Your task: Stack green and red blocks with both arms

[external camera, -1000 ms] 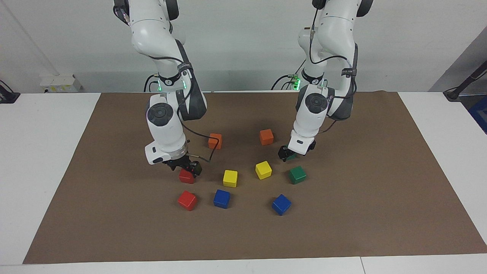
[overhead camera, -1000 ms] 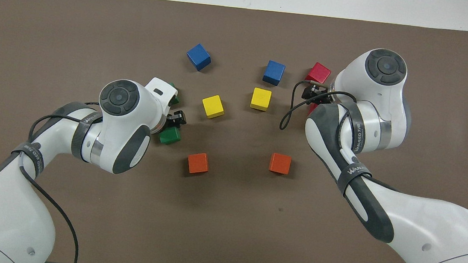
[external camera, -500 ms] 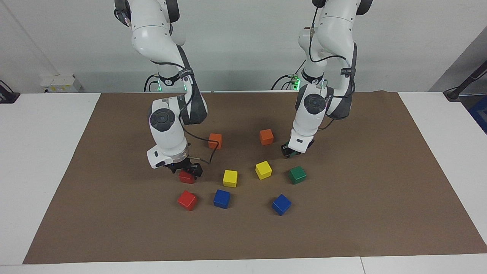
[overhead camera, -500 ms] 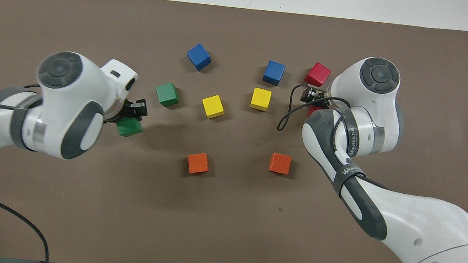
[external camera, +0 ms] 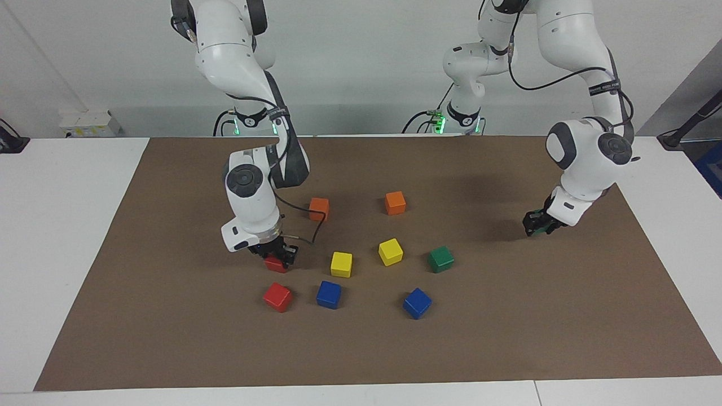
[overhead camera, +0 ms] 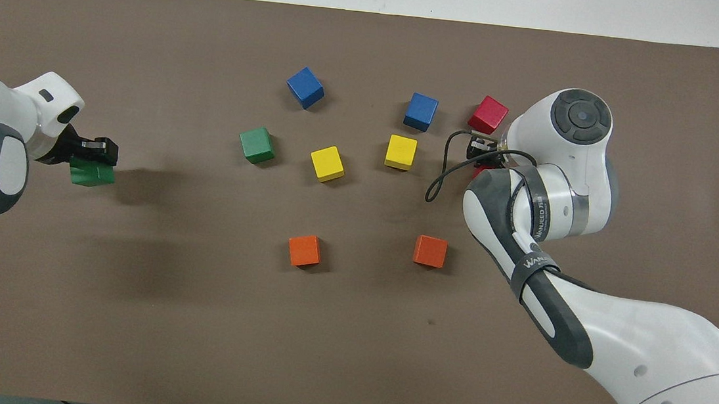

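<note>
My right gripper [external camera: 276,254] [overhead camera: 479,153] is down on the mat, shut on a red block [external camera: 276,263] that my wrist mostly hides in the overhead view. A second red block [external camera: 277,296] [overhead camera: 488,114] lies just farther from the robots. My left gripper [external camera: 535,223] [overhead camera: 92,153] is shut on a green block [external camera: 538,224] [overhead camera: 92,174], held a little above the mat near the left arm's end of the table. The other green block [external camera: 440,259] [overhead camera: 257,144] rests on the mat beside a yellow block.
Two orange blocks [external camera: 318,208] [external camera: 395,202], two yellow blocks [external camera: 341,264] [external camera: 390,251] and two blue blocks [external camera: 329,294] [external camera: 417,303] lie spread over the middle of the brown mat [external camera: 169,338]. White table shows around the mat's edges.
My left arm has swung away from the cluster with the green block, out to its own end of the table. My right gripper has closed on the red block.
</note>
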Action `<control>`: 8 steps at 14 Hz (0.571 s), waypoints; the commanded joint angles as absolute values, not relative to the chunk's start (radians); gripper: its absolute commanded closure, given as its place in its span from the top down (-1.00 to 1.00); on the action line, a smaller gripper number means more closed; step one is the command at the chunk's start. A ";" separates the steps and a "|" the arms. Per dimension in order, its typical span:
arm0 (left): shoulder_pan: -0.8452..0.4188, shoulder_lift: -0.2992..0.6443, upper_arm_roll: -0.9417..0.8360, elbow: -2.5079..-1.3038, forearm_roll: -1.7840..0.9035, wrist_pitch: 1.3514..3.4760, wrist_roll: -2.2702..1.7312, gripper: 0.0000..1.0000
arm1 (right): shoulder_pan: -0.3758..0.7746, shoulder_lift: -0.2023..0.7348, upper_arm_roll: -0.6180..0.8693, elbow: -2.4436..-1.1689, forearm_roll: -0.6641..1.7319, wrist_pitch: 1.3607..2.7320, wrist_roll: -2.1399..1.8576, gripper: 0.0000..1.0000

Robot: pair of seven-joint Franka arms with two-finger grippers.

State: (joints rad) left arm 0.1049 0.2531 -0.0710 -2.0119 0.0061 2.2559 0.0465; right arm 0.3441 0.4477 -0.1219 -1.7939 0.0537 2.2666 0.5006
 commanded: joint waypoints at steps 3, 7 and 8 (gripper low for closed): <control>0.092 0.325 -0.074 -2.000 0.005 2.330 0.172 -1.00 | 0.197 0.250 -0.127 -1.834 0.054 2.061 0.128 -1.00; 0.098 0.324 -0.074 -2.023 0.002 2.368 0.164 0.98 | 0.016 0.175 -0.126 -1.943 0.052 2.110 -0.171 -1.00; 0.100 0.321 -0.074 -2.029 0.002 2.365 0.169 1.00 | -0.001 0.167 -0.126 -1.980 0.052 2.167 -0.196 -1.00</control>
State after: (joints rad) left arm 0.0972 0.3202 -0.0776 -2.0105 0.0060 2.3302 0.1518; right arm 0.0303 0.1933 -0.1411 -1.8828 0.0531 2.0693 -0.1318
